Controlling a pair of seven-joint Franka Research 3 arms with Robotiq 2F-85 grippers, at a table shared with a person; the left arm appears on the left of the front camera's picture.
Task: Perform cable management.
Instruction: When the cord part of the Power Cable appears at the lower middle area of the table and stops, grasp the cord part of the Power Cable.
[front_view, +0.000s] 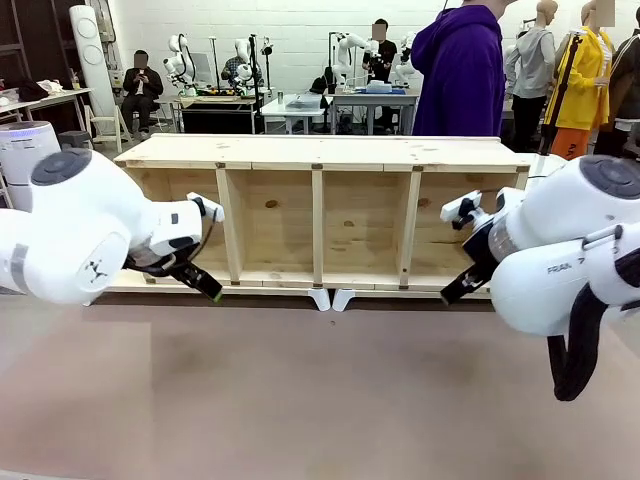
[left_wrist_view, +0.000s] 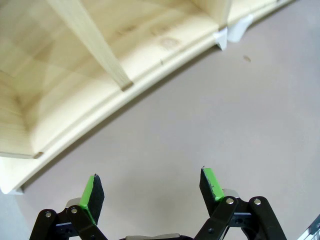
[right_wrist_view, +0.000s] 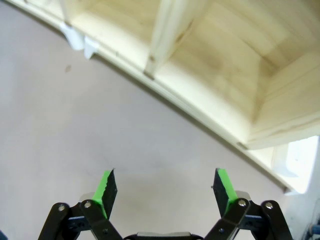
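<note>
- The left hand (left_wrist_view: 150, 175) hangs low over the bare surface (front_view: 320, 400), its green pads (left_wrist_view: 89, 195) spread wide with nothing between them.
- The right hand (right_wrist_view: 165, 172) mirrors it on the other side, fingers just as wide apart and empty, angled down toward the same surface.
- Each hand sits just in front of the wooden shelf unit (front_view: 320, 150), an open-fronted rack of four compartments lying along the far side. Neither touches its bottom lip.
- Two small white brackets (front_view: 331, 298) meet at the middle of the rack's foot, between the two arms.
- A person (front_view: 460, 70) in a purple hooded top stands behind the rack, hands out of sight.
- Where the cable lies cannot be told from these views; the compartments that can be seen into look bare.
- Judged from this, the work appears not yet begun, both arms already moving ahead of a first reach.
- Doing that reach well likely means finding the cord first, then coming down with the fingers straddling it squarely, pinching close to the plug end so the slack trails freely, and keeping clear of the rack's front edge.
</note>
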